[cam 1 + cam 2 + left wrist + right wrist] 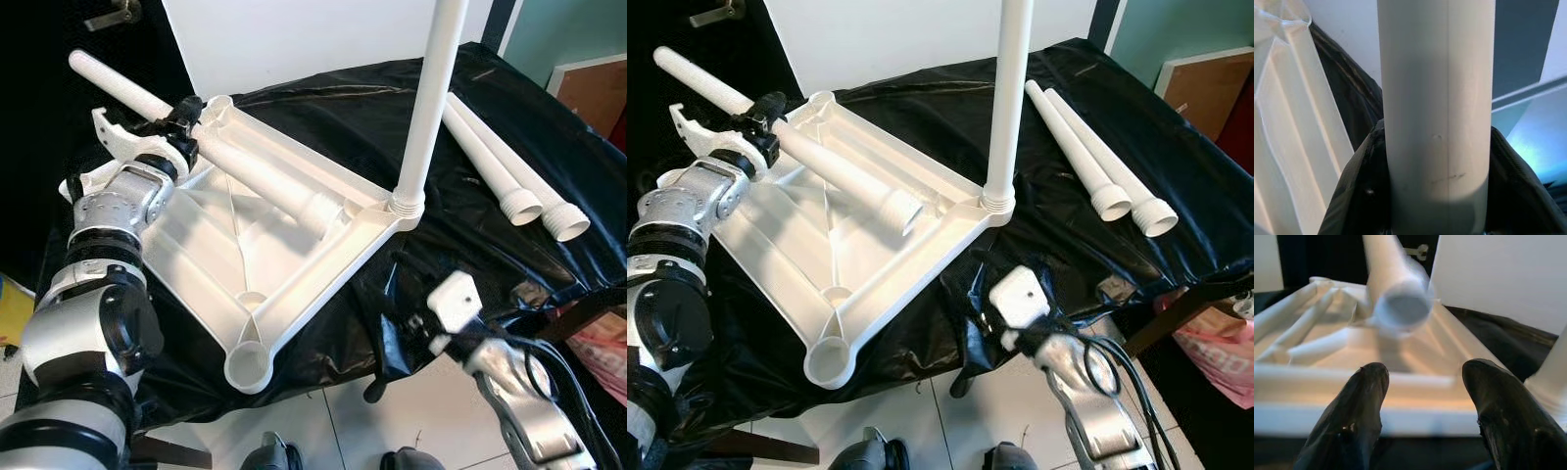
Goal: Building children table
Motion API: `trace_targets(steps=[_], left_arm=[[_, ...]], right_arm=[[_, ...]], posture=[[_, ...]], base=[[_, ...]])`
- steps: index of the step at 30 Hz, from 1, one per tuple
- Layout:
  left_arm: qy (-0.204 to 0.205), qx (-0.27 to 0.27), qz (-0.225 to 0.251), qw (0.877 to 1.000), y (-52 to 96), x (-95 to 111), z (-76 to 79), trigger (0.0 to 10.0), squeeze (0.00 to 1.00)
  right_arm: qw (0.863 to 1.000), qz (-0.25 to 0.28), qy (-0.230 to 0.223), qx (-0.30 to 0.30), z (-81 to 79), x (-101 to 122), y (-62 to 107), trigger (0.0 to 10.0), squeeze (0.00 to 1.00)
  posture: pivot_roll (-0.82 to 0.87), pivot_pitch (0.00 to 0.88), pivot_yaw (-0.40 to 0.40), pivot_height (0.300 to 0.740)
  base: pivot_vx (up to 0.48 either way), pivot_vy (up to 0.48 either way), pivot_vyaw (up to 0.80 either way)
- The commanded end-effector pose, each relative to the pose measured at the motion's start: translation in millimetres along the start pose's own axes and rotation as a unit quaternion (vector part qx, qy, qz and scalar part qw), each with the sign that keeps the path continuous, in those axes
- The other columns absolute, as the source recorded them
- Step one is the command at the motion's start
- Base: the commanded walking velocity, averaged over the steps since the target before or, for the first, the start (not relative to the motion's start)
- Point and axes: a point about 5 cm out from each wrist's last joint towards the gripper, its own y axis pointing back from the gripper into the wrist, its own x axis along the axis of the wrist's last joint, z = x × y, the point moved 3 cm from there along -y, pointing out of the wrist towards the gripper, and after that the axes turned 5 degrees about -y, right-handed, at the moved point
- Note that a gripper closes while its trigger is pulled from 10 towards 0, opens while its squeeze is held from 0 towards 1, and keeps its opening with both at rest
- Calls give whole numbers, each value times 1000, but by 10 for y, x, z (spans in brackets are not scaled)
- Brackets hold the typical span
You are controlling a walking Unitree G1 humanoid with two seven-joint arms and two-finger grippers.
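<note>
A white plastic table top (225, 245) lies upside down on a black-covered surface (509, 255). One white leg (431, 98) stands upright in its right corner socket. My left gripper (186, 122) is shut on a second leg (255, 171), held slantwise over the table top's far left corner; its threaded end hangs over the middle. In the left wrist view this leg (1435, 98) sits between my black fingers (1356, 196). My right gripper (1425, 382) is open and holds nothing, low at the table top's front edge, facing the held leg's end (1400, 308).
Two loose legs (500, 166) lie side by side on the black cover at the back right. The nearest corner socket (248, 364) stands open. A white board (294, 39) leans behind. A brown panel (598, 88) and a pink bag (602, 352) are on the right.
</note>
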Motion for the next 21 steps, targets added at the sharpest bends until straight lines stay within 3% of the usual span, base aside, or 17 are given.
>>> trace_targets(steps=[1, 4, 7, 8, 10, 11, 16, 18, 21], left_arm=[[-41, -181, 9, 983, 22, -7, 363, 10000, 0], [-87, -208, 1, 974, 8, -125, 521, 10000, 0], [-100, -224, 1, 969, 15, -175, 608, 10000, 0], [-117, -242, 14, 963, 33, -169, 724, 10000, 0], [-142, -257, 27, 956, 60, -168, 828, 10000, 0], [-149, -273, 36, 950, 90, -170, 924, 10000, 0], [-165, -288, 43, 942, 128, -197, 1041, 10000, 0], [-185, -312, 55, 930, 229, -293, 1259, 10000, 0], [-192, -324, 54, 925, 290, -362, 1349, 10000, 0]], right_arm=[[1000, -6, -3, -9, 43, 53, -62, 10000, 0], [1000, -10, -7, -13, 87, 145, -186, 10000, 0], [1000, -14, -17, -10, 97, 174, -240, 10000, 0], [999, 3, -47, 1, 77, 272, -309, 10000, 0], [998, 13, -63, 8, 56, 336, -362, 10000, 0], [997, 12, -74, 15, 31, 356, -400, 10000, 0], [996, 8, -82, 19, 6, 364, -459, 10000, 0], [996, -10, -83, 22, -20, 352, -579, 10000, 0], [996, -26, -84, 14, 10, 318, -640, 10000, 0]], posture=[[-105, 90, 58, 740], [-99, 86, 55, 740], [-96, 83, 53, 740], [-93, 80, 51, 740], [-91, 78, 49, 740], [-90, 77, 48, 740], [-84, 73, 45, 740], [-69, 64, 37, 740], [-61, 60, 34, 740]], base=[[0, 0, 0], [0, 0, 0], [0, 0, 0], [0, 0, 0], [0, 0, 0], [0, 0, 0], [0, 0, 0], [0, 0, 0], [0, 0, 0]])
